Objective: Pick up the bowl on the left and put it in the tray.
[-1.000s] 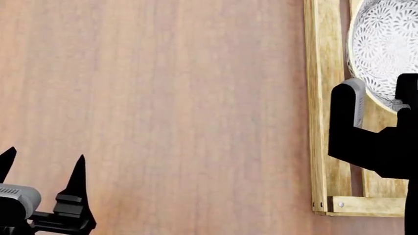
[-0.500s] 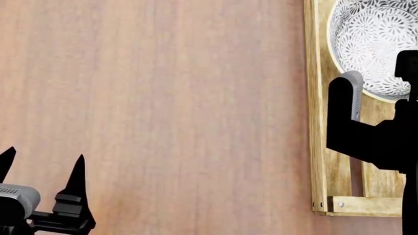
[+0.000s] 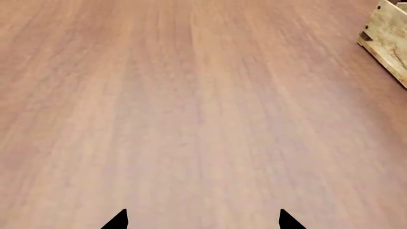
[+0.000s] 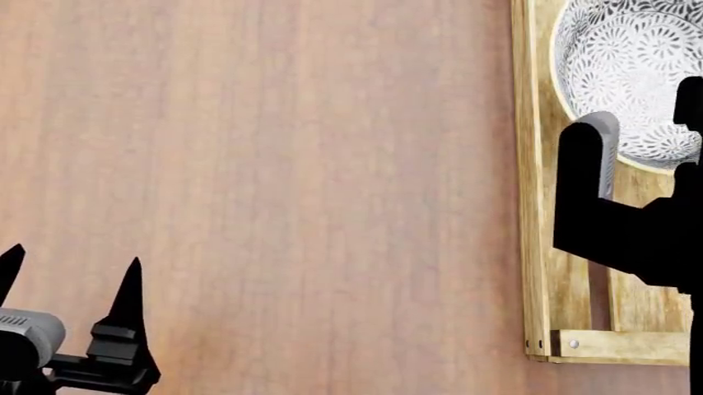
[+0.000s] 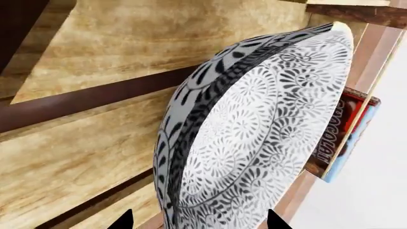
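One bowl [image 4: 631, 74] is seen inside the tray [image 4: 536, 206], just beyond the released right gripper [image 5: 197, 220]; placement is judged done, so withdrawal is called for. The left gripper [image 4: 68, 284] is spread, idle.

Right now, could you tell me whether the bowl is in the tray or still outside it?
In. The bowl sits within the tray, inside its long rail, and the right wrist view shows the slats directly beneath it.
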